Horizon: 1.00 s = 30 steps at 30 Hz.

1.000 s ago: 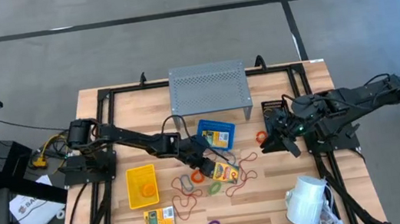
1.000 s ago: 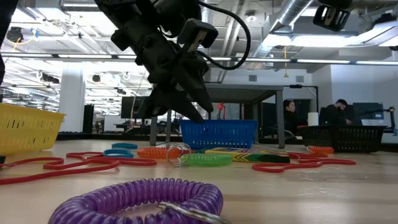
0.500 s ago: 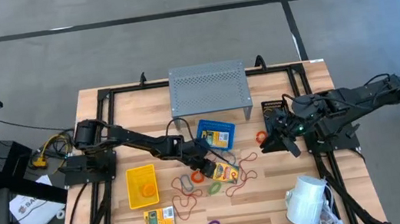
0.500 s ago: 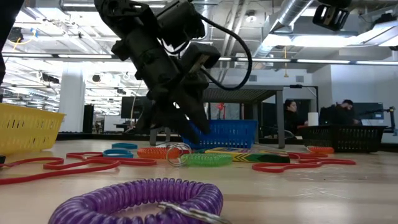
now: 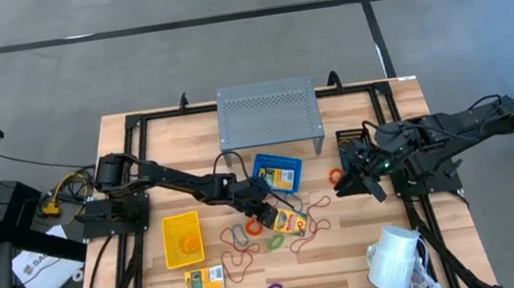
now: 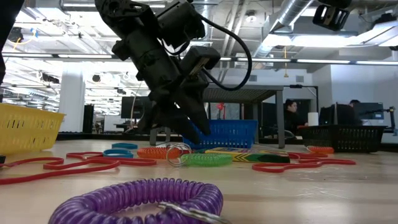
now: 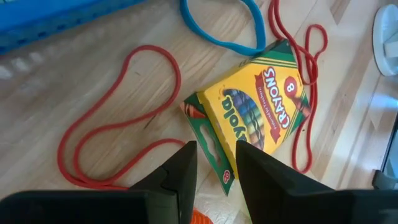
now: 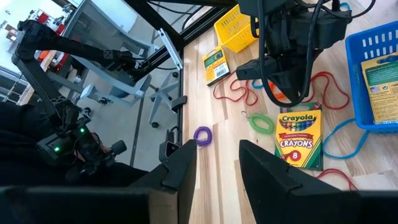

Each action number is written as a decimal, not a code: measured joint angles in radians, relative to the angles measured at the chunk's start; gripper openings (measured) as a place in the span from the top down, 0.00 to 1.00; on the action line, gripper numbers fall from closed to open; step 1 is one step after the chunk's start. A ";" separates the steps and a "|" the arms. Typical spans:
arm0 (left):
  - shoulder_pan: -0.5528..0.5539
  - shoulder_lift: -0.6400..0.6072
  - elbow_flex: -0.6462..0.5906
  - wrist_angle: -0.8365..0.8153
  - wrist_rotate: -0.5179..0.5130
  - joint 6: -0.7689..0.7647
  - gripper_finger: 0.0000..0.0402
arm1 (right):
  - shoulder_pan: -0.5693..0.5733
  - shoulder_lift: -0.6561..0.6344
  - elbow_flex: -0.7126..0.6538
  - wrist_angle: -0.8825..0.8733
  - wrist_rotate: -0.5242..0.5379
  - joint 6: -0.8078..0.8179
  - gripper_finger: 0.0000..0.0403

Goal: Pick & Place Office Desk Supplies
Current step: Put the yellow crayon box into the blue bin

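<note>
Left gripper (image 5: 264,212) still above yellow crayon packet (image 7: 258,113), flat.

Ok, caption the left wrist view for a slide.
Left gripper, fingers open, poised above the yellow crayon box lying among red loops on the wooden table.

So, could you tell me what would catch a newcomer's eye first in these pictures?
Most likely the left gripper, open and poised just over the yellow crayon box at the table's middle, amid a scatter of coloured loops. Next, the purple coiled loop looming in the low view's foreground, near the table's front edge. The right gripper waits open by the black mesh bin.
</note>
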 joint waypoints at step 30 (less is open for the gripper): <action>-0.023 0.063 0.000 0.045 -0.006 -0.003 0.92 | 0.000 0.000 0.000 0.030 -0.001 0.023 0.71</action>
